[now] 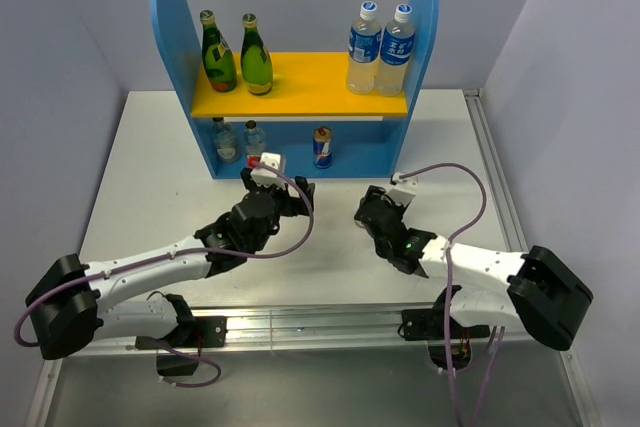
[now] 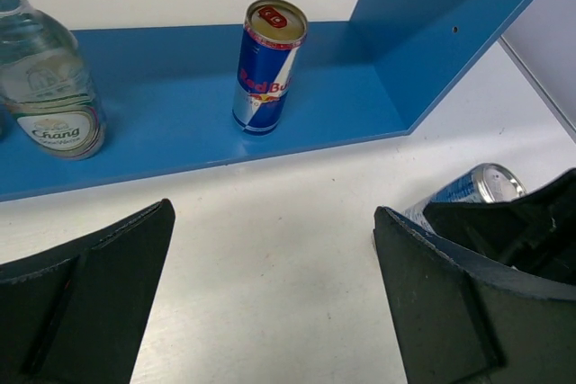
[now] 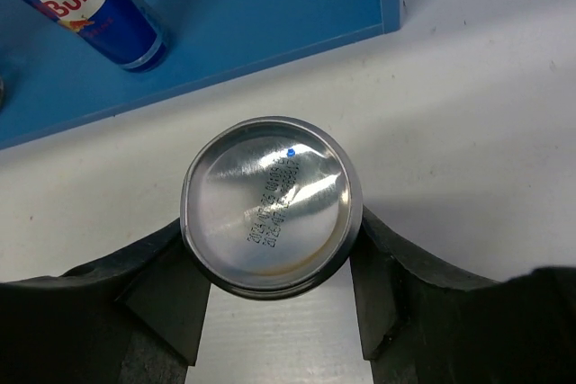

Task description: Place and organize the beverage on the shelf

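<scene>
The right hand [image 1: 372,209] holds a can [image 3: 265,204] just in front of the shelf [image 1: 172,27].
Its two fingers press on both sides of the silver can, whose shiny bottom faces the wrist camera. The left hand [image 2: 270,303] is open wide with nothing in it. On the low blue board [image 2: 162,123] stand the other can [image 1: 322,147] and two short clear bottles [image 1: 225,139]. On the yellow board [image 1: 300,82] stand two green bottles [image 1: 218,52] at the left and two tall clear bottles [image 1: 364,47] at the right. The shelf stands at the far side of the table [image 1: 150,177].

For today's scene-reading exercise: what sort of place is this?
Probably a robotics lab test cell: a left arm and right arm mounted on a white table, bare walls, a blue shelf holding bottles.
</scene>
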### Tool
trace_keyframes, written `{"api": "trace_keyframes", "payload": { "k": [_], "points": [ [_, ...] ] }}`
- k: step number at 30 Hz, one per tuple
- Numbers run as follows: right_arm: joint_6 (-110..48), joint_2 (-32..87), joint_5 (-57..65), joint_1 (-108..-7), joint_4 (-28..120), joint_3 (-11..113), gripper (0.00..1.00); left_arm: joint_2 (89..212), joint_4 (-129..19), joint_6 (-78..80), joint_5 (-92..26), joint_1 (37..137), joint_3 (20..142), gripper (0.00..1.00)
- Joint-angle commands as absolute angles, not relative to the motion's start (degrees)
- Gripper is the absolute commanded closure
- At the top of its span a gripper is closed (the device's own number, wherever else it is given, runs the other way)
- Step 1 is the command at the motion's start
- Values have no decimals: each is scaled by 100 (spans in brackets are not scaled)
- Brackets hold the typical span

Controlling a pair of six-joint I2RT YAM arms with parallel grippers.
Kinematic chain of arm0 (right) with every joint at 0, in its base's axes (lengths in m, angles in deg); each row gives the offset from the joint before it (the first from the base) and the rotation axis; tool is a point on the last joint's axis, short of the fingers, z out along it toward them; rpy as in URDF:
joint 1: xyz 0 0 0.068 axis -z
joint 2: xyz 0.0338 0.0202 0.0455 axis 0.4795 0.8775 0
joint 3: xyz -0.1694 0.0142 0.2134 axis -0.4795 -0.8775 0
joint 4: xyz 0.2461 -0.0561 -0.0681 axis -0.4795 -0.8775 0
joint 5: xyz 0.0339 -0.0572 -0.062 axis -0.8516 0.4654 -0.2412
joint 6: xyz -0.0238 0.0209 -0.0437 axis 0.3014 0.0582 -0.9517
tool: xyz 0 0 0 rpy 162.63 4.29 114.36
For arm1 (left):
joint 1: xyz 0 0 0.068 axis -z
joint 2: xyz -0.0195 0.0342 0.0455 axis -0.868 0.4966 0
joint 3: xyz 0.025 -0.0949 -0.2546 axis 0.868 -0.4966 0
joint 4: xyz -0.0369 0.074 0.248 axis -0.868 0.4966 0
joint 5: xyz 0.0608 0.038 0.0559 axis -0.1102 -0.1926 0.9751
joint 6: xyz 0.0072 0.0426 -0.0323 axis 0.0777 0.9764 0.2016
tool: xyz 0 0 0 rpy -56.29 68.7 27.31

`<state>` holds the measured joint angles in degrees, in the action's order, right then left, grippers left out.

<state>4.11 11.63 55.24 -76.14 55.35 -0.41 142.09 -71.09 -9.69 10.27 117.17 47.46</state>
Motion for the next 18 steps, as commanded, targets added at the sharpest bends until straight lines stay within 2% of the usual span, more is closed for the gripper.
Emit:
{"api": "trace_keyframes", "payload": {
  "k": [1,10,18],
  "points": [
    [264,1418,5900,-7638,5909,299,100,13906,-7183,-1048,1215,11744,4623,1],
    [-720,2252,6208,-7533,6279,1546,100,13563,-7166,-995,1383,11744,4447,1],
    [-1108,3342,5751,-6874,6604,2426,100,13290,-7113,-934,1576,11736,4307,1]
  ]
}}
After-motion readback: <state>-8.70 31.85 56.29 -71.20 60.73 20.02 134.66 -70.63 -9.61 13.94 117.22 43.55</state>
